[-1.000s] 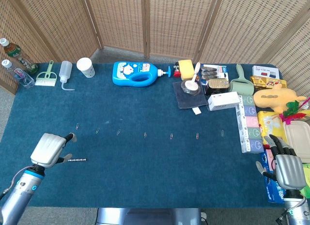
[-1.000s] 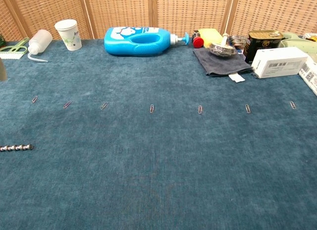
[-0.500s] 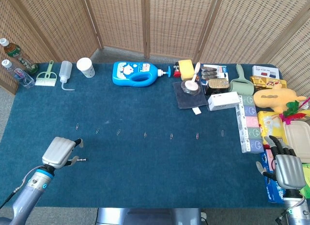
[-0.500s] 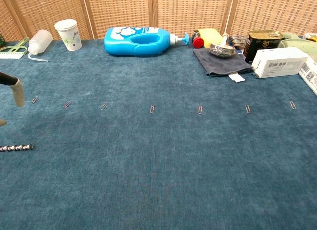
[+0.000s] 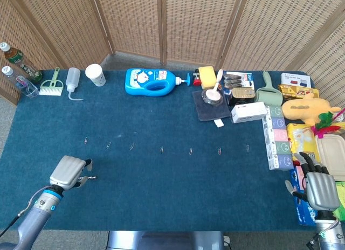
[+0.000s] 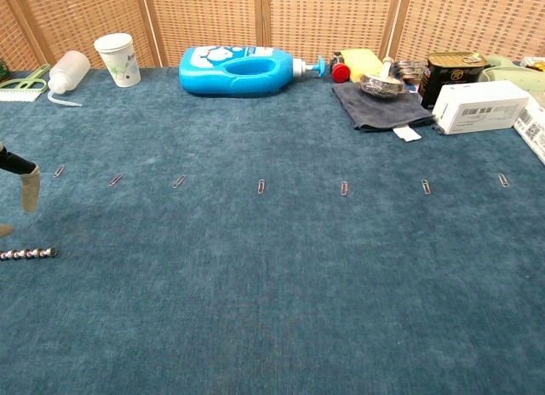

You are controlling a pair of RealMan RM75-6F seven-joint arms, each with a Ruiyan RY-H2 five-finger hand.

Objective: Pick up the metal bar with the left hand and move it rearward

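Observation:
The metal bar [image 6: 27, 254] is a short beaded silver rod lying flat on the blue cloth near the front left. In the head view only its right end [image 5: 91, 178] shows past my left hand [image 5: 69, 172], which hovers over its left part with fingers pointing down and apart. The chest view catches one fingertip [image 6: 28, 189] just above and behind the bar, not touching it. The bar rests on the table, held by nothing. My right hand [image 5: 318, 188] sits at the table's right front edge, fingers spread, holding nothing.
A row of paper clips [image 5: 161, 150] crosses the cloth behind the bar. Along the rear edge stand a blue detergent bottle [image 5: 151, 81], a white cup [image 5: 95, 74], a squeeze bottle [image 5: 73, 78] and a brush [image 5: 52, 86]. Boxes and packets [image 5: 277, 137] crowd the right side.
My left hand has slid right and lowered over the bar's left part, covering more of it. The bar lies where it was. The right hand has stayed still.

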